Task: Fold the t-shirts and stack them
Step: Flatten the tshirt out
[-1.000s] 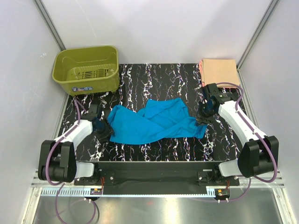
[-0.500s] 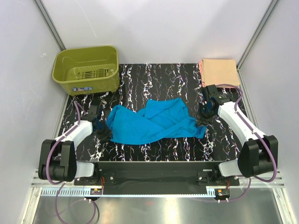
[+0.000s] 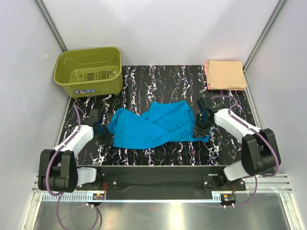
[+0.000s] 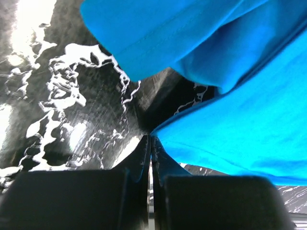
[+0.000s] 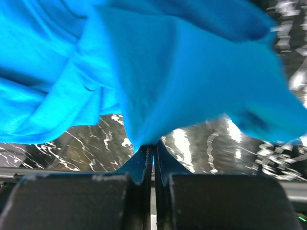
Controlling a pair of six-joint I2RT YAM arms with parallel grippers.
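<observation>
The turquoise t-shirt point(image 3: 156, 124) lies crumpled in the middle of the black marbled table point(image 3: 158, 79). My left gripper point(image 3: 105, 135) sits low at its left edge. In the left wrist view its jaws point(image 4: 152, 140) are shut, with a corner of the turquoise cloth point(image 4: 230, 129) running into the tips. My right gripper point(image 3: 198, 130) is at the shirt's right edge. It point(image 5: 154, 147) is shut on a fold of the cloth point(image 5: 168, 81), which rises in a peak from the tips. The peach t-shirt point(image 3: 225, 74) lies folded at the back right corner.
An olive-green plastic basket point(image 3: 88, 71) stands at the back left corner of the table. White walls close in the table at the back and on both sides. Bare marbled surface shows behind and in front of the turquoise shirt.
My left gripper's jaws have shut at the shirt's left edge. My right gripper has moved left and nearer, carrying the shirt's right edge inward.
</observation>
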